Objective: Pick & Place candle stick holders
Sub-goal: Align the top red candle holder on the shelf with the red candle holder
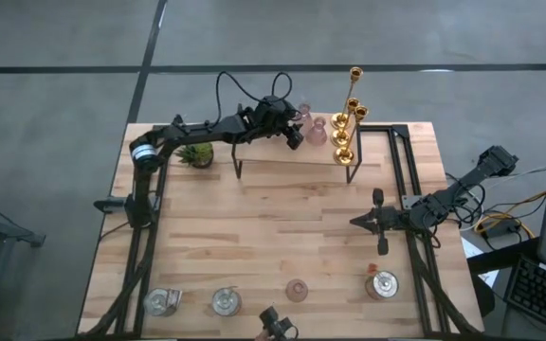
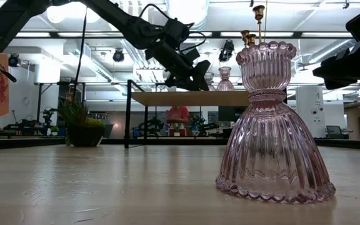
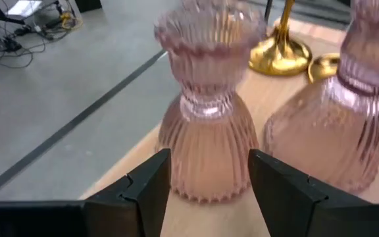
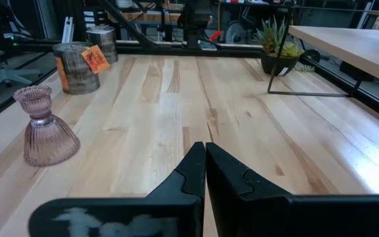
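Three groups to place, taken from the left. Farthest left, only a spiky potted plant point(image 1: 195, 154), no part of the job. Beside it, on the raised shelf point(image 2: 186, 98) at the table's far edge, find the left gripper point(image 3: 209, 191) part open and gripping nothing, one finger point(image 3: 147, 191) on each side of the flared base of the nearer pink holder point(image 3: 206, 118). Lies straight ahead of the jaws, upright, long axis vertical and square to the closing line, apparently not yet touched. Judged to need only a short advance and a squeeze. Just beside it to the right, note a second pink holder point(image 3: 334, 131), near enough to be nudged. Further right on the same shelf, count three gold holders point(image 1: 349, 104), all upright, one round base point(image 3: 278, 56) showing behind the pink pair. Down along the near edge, pass two silvery cups point(image 1: 162, 301), then a third pink holder point(image 1: 297, 290), then another silvery cup point(image 1: 382, 284) carrying an orange tag point(image 4: 96, 58). Cannot tell what, if anything, sits inside the cups. Over the bare wood right of centre, find the right gripper point(image 1: 356, 221) shut on nothing, waiting, well apart from the shelf and nearer than the left arm to the tagged cup.
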### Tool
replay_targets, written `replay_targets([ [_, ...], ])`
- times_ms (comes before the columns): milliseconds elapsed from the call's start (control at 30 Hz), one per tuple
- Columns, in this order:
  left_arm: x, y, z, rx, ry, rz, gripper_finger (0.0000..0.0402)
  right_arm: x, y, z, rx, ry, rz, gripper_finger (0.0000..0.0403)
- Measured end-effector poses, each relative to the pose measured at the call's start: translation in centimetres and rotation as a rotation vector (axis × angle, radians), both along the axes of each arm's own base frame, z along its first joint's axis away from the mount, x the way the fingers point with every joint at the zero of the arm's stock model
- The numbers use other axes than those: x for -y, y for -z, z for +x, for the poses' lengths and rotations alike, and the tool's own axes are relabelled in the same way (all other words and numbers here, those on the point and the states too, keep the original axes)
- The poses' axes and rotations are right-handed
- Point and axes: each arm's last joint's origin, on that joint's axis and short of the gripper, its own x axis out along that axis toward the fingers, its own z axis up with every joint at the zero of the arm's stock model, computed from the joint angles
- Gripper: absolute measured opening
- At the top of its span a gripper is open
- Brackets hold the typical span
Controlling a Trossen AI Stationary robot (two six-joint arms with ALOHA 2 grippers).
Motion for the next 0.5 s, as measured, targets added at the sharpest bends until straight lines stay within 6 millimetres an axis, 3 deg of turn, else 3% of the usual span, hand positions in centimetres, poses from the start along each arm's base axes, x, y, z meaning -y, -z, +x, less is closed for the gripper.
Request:
replay_targets([
  [500, 1.1, -0.8, -1.3, -0.114, 0.017, -0.022, 0.0204, 0.0, 0.1, 0.0, -0.005, -0.001, -0.010, 0.0008],
])
